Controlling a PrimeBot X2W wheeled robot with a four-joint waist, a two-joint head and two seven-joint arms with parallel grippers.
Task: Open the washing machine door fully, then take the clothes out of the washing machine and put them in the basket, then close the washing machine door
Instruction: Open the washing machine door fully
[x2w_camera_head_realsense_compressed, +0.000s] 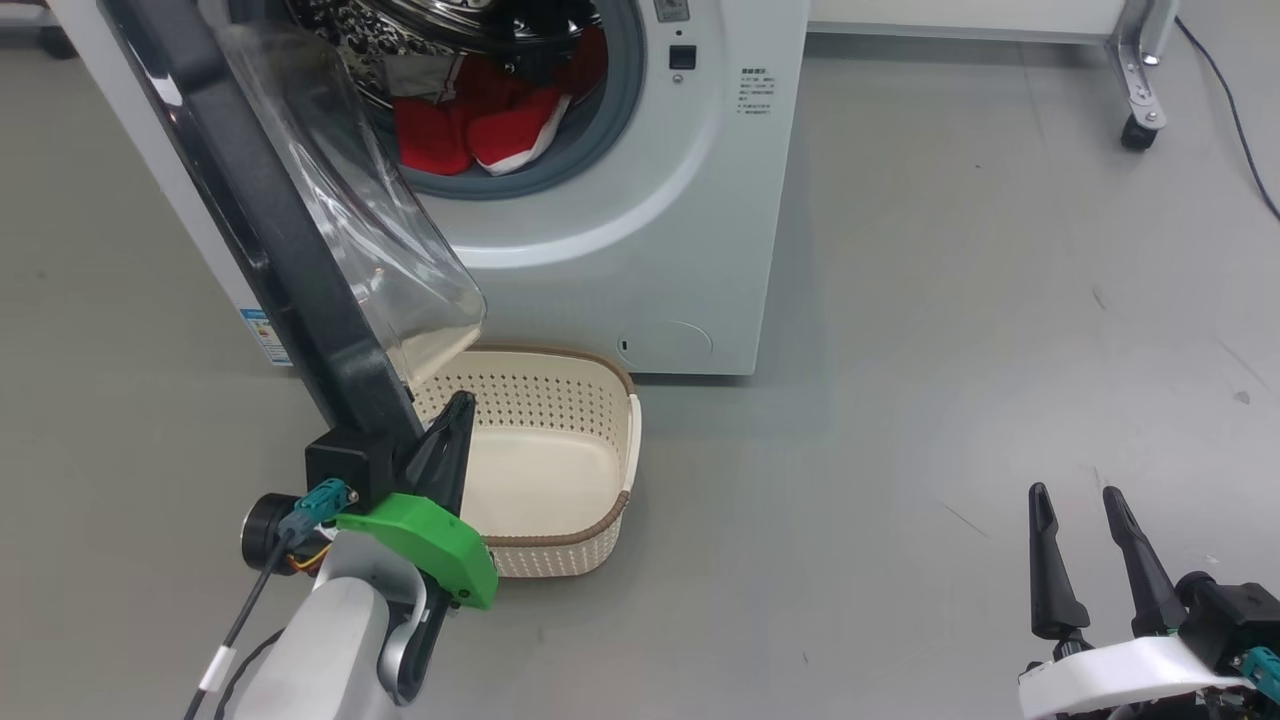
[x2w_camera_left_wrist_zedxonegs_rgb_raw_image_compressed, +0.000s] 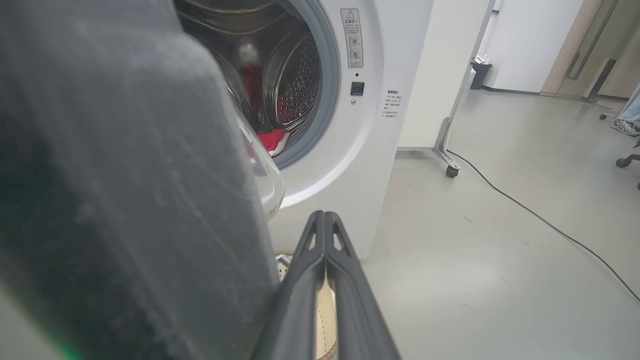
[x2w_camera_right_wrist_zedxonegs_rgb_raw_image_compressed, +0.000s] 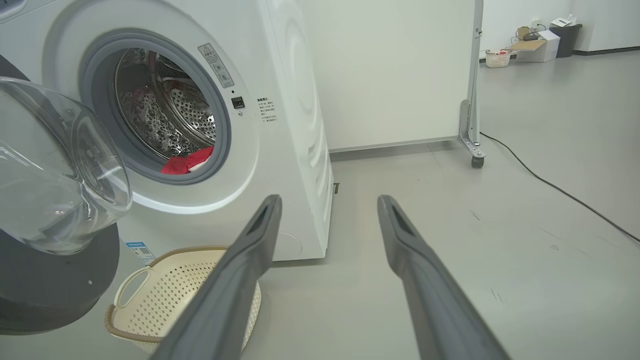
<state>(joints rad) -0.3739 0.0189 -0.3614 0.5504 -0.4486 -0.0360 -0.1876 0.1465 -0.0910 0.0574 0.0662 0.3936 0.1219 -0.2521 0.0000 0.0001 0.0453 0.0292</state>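
The white washing machine (x2w_camera_head_realsense_compressed: 620, 220) stands at the top of the head view, its door (x2w_camera_head_realsense_compressed: 270, 230) swung out towards me with the clear glass bowl (x2w_camera_right_wrist_zedxonegs_rgb_raw_image_compressed: 55, 165) bulging from its black rim. Red clothes (x2w_camera_head_realsense_compressed: 470, 125) lie in the drum mouth, also seen as clothes (x2w_camera_right_wrist_zedxonegs_rgb_raw_image_compressed: 187, 160) low in the steel drum. The cream basket (x2w_camera_head_realsense_compressed: 560, 455) sits on the floor below the door. My left gripper (x2w_camera_head_realsense_compressed: 460, 405) is shut, empty, right against the door's lower inner edge, above the basket. My right gripper (x2w_camera_head_realsense_compressed: 1080, 500) stands open at the lower right, over bare floor.
A white panel on a castor foot (x2w_camera_head_realsense_compressed: 1138, 130) stands behind and right of the machine, with a black cable (x2w_camera_right_wrist_zedxonegs_rgb_raw_image_compressed: 560, 187) trailing over the grey floor. Boxes and a bin (x2w_camera_right_wrist_zedxonegs_rgb_raw_image_compressed: 565, 37) sit far off.
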